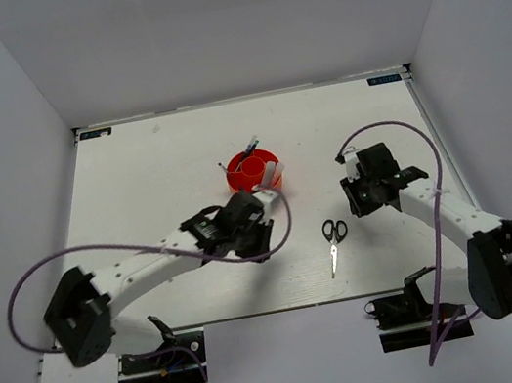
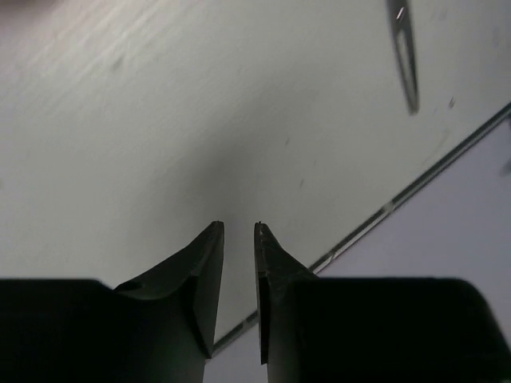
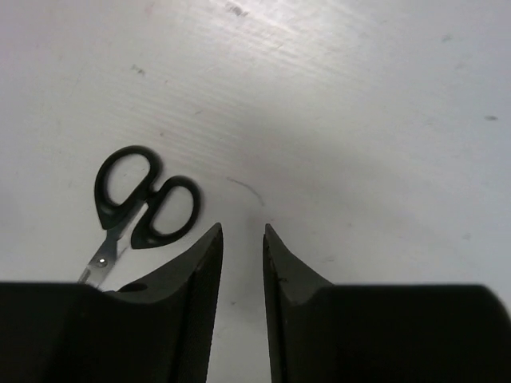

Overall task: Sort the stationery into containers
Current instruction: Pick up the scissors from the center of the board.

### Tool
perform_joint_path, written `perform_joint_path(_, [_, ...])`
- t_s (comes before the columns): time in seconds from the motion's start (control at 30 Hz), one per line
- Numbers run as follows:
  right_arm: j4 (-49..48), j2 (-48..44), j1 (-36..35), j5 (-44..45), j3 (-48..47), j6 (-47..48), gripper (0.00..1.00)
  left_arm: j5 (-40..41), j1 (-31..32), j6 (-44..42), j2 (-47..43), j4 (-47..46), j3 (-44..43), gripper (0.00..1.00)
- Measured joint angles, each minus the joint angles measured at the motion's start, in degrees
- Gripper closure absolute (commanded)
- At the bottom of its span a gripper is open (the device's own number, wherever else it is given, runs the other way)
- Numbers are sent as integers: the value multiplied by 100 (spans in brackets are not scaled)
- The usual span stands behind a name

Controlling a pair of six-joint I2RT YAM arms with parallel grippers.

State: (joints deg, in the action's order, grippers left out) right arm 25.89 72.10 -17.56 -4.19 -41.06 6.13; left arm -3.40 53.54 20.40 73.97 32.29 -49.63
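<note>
The round orange-red organizer (image 1: 273, 162) stands at mid-table with thin dark pens (image 1: 251, 144) sticking up out of it. The black-handled silver scissors (image 1: 333, 242) lie flat on the table to its near right. Their handles show in the right wrist view (image 3: 148, 235) and their blade tip in the left wrist view (image 2: 407, 56). My left gripper (image 1: 263, 240) (image 2: 239, 227) hovers just near of the organizer, jaws a narrow gap apart and empty. My right gripper (image 1: 354, 198) (image 3: 242, 227) is right of the scissors' handles, jaws slightly apart and empty. No erasers show on the table.
White walls enclose the table on the left, back and right. The table's front edge (image 2: 383, 211) runs close below the left gripper. Purple cables (image 1: 394, 127) loop from both arms over the table.
</note>
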Motion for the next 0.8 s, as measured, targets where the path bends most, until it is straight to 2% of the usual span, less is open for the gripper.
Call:
perform_joint_path(0.07, [-74, -258, 24, 313, 4, -52, 85, 146, 173, 83, 807, -68, -658, 73])
perform_joint_path(0.1, [-105, -356, 39, 452, 4, -98, 100, 195, 205, 129, 1174, -105, -1014, 77])
perform_joint_path(0.17, [-131, -468, 92, 719, 2, -192, 100, 271, 225, 245, 1878, -201, -1727, 91])
perform_joint_path(0.27, [-83, -533, 203, 890, 2, -317, 100, 317, 225, 437, 2798, -450, -2599, 93])
perform_joint_path(0.4, [-26, -695, 323, 914, 2, -437, 100, 337, 227, 704, 3720, -603, -3294, 75])
perform_joint_path(0.6, [-24, -975, 409, 817, 2, -573, 100, 367, 334, 1049, 4649, -706, -3862, 64])
perform_joint_path(0.8, [11, -992, 411, 667, 2, -625, 100, 411, 481, 1178, 4813, -752, -3982, 58])
